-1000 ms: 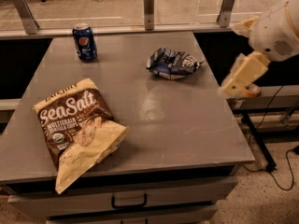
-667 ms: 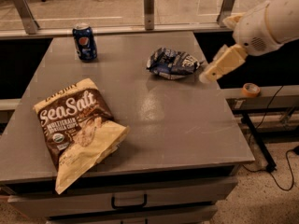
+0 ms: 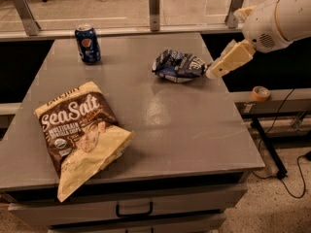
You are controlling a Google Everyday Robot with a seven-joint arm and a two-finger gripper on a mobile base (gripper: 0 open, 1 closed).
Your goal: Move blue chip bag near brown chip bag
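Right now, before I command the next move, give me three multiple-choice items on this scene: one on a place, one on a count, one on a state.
1. Where is the gripper?
A. at the right end of the blue chip bag
B. at the far left of the view
C. down by the floor

2. How many chip bags lie on the table?
A. one
B. two
C. three

3. How is the soda can standing?
A. upright
B. tipped on its side
C. crushed flat

Answers:
1 A: the gripper sits just beside the bag's right end, near the table's right edge.
2 B: the blue chip bag at the back right and the brown chip bag at the front left.
3 A: the can stands on its base at the back left.
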